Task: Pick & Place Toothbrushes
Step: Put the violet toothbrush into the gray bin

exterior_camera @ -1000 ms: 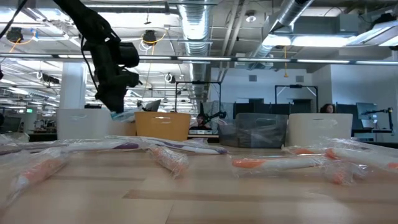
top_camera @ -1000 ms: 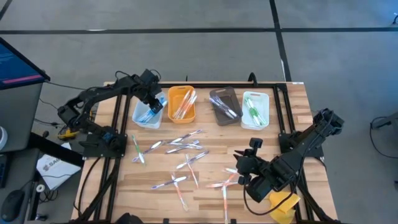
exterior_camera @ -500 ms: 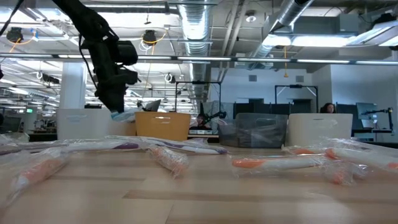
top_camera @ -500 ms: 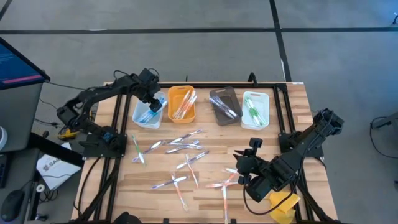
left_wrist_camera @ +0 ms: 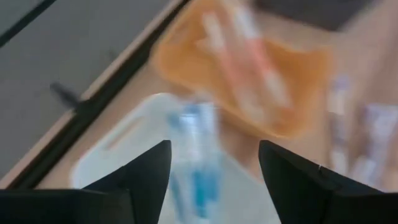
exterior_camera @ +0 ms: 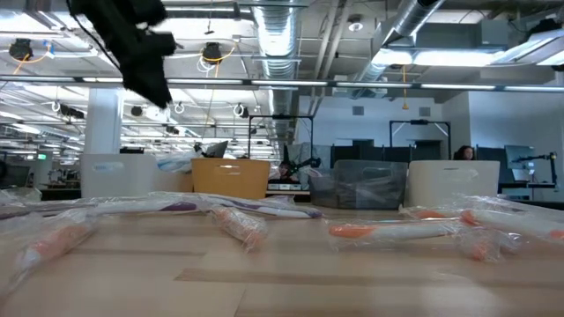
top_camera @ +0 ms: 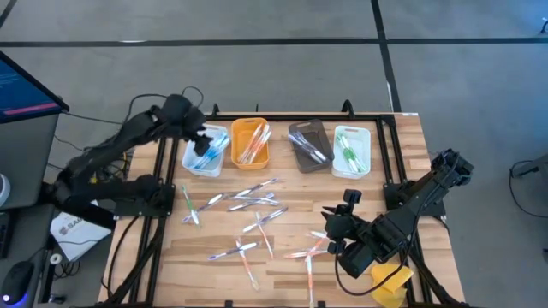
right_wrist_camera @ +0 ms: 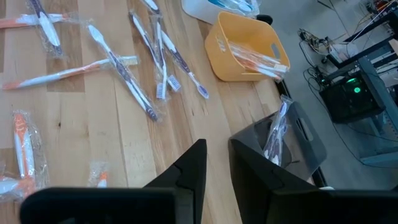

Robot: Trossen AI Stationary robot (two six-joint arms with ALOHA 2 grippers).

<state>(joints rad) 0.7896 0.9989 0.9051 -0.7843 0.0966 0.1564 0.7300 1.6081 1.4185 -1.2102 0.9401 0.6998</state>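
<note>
Bright even overhead light, soft faint shadows, left wrist view motion-blurred, low view's foreground out of focus

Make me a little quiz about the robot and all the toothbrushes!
1. True or false: the orange tray has toothbrushes in it.
2. What colour are the toothbrushes in the white tray nearest the right arm? A) green B) red C) black
3. Fill in: the left gripper hangs over the white tray that holds ____ toothbrushes.

Key: 1. True. 2. A. 3. Blue.
</note>
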